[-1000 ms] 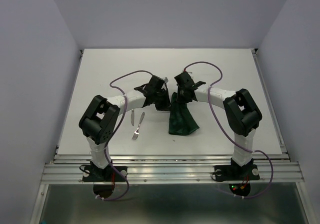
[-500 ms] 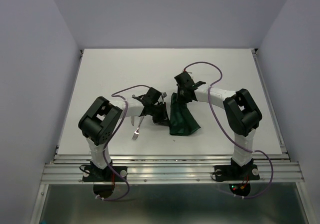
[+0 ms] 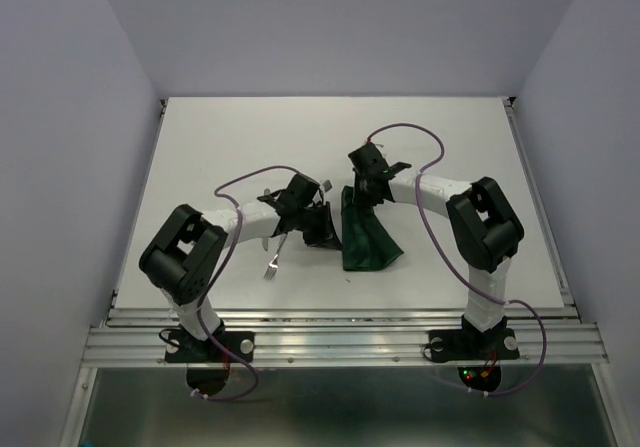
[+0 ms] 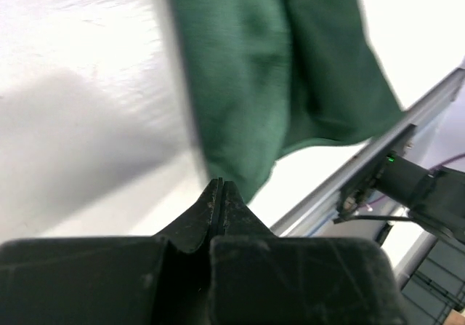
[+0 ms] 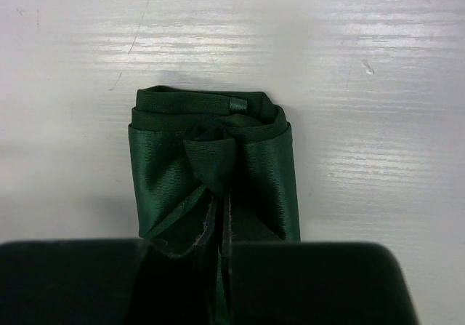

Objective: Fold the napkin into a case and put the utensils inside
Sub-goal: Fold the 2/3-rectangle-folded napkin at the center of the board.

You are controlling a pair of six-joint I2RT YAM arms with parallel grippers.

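Napkin [image 5: 254,165] folding looks like the step in hand — right gripper [image 5: 219,209] pinches its bunched green end on the table [image 3: 450,137]; left gripper [image 4: 220,194] is closed, empty, just beside its edge. Fork [image 3: 272,262] lies apart, leftward. Next, probably: flattening the cloth into a pocket.

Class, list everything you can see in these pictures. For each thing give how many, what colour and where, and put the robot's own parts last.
napkin: one, dark green, bunched mid-table between the grippers
fork: one, silver, on the table under the left arm
table: one, white, beneath everything
cables: two, purple, one looping along each arm
left gripper: one, black, shut and empty, tip by the napkin's edge
right gripper: one, black, shut on a fold of the napkin
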